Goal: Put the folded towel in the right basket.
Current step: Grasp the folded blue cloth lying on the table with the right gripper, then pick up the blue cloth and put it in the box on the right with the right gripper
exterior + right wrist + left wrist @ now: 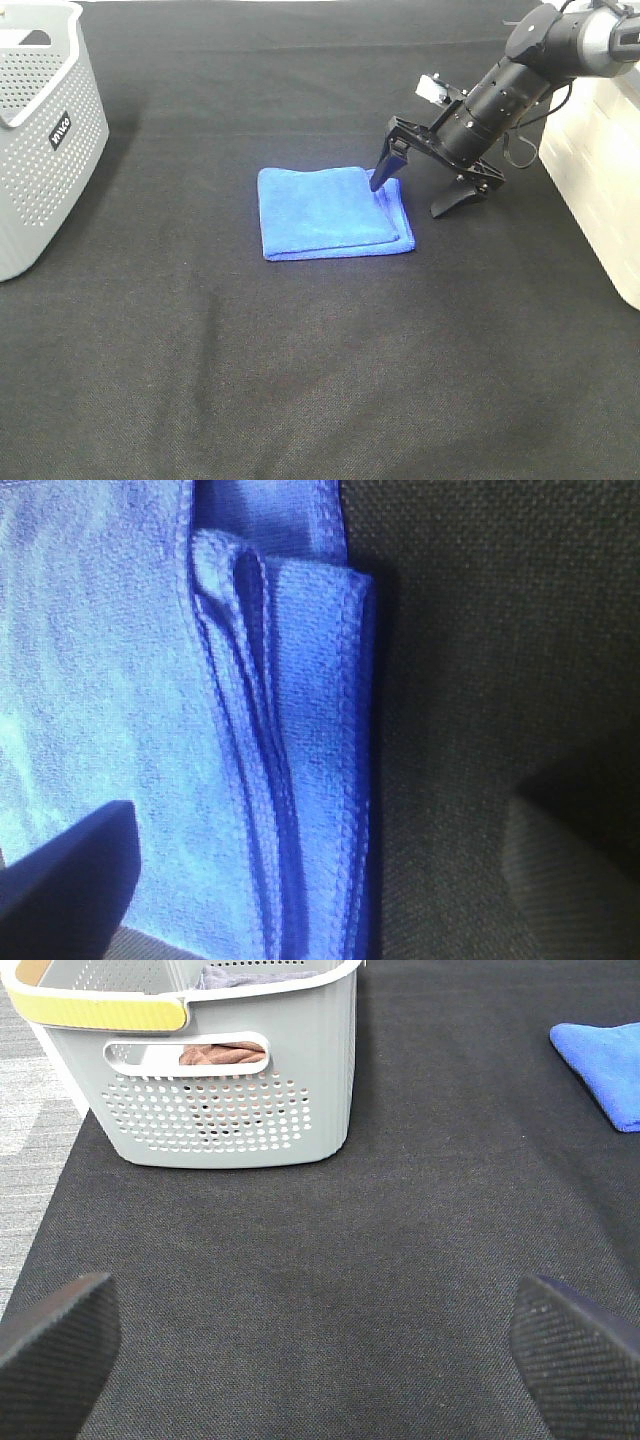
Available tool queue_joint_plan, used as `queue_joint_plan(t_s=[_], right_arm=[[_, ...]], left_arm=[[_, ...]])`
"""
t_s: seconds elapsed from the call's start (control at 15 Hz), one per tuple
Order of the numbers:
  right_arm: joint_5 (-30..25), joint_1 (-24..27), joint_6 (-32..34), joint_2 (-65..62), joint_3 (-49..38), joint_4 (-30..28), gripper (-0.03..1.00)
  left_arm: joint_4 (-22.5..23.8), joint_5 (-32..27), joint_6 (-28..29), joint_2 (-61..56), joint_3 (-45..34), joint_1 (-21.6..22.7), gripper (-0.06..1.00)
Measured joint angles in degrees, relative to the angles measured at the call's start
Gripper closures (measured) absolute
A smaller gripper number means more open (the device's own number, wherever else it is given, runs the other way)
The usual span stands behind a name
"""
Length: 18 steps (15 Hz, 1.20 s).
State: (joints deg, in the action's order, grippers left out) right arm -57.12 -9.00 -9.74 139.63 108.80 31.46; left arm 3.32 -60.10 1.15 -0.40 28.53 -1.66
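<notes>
The folded blue towel [330, 212] lies flat on the black table near the middle. My right gripper [413, 195] is open and low over the towel's right edge. One finger touches the towel's top right corner, the other rests on the table just beyond it. In the right wrist view the towel's layered edge [290, 730] runs between the open fingers of the gripper [320, 870]. The right basket [600, 190] is white and stands at the right border. My left gripper [320, 1360] is open and empty above bare cloth. The towel's corner [610, 1065] shows far from it.
A grey perforated basket [40, 150] stands at the far left. In the left wrist view this basket [220, 1100] has a yellow handle and holds brown and grey cloths. The black table cloth [320, 380] covers the whole surface.
</notes>
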Motion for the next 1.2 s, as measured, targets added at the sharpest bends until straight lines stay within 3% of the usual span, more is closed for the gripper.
queue_joint_plan(t_s=[0.27, 0.6, 0.73, 0.8, 0.87, 0.93, 1.0, 1.2], right_arm=[[2.12, -2.18, 0.0, 0.86, 0.29, 0.57, 0.0], [4.41, -9.51, -0.17, 4.7, 1.83, 12.15, 0.06], [5.5, -10.6, -0.29, 5.16, 1.83, 12.78, 0.23], [5.5, -10.6, -0.29, 5.16, 1.83, 12.78, 0.23], [6.3, -10.6, -0.34, 5.79, 1.66, 11.52, 0.58], [6.3, -10.6, -0.34, 5.79, 1.66, 11.52, 0.58], [6.02, -10.66, -0.4, 5.79, 2.01, 9.68, 0.71], [-0.11, -11.17, -0.06, 6.02, 7.85, 2.58, 0.71]], left_arm=[[0.0, 0.0, 0.0, 0.0, 0.0, 0.0, -0.04], [0.0, 0.0, 0.0, 0.0, 0.0, 0.0, -0.04], [0.0, 0.0, 0.0, 0.0, 0.0, 0.0, -0.04], [0.0, 0.0, 0.0, 0.0, 0.0, 0.0, -0.04], [0.0, 0.0, 0.0, 0.0, 0.0, 0.0, -0.04], [0.0, 0.0, 0.0, 0.0, 0.0, 0.0, -0.04], [0.0, 0.0, 0.0, 0.0, 0.0, 0.0, -0.04], [0.0, 0.0, 0.0, 0.0, 0.0, 0.0, -0.04]])
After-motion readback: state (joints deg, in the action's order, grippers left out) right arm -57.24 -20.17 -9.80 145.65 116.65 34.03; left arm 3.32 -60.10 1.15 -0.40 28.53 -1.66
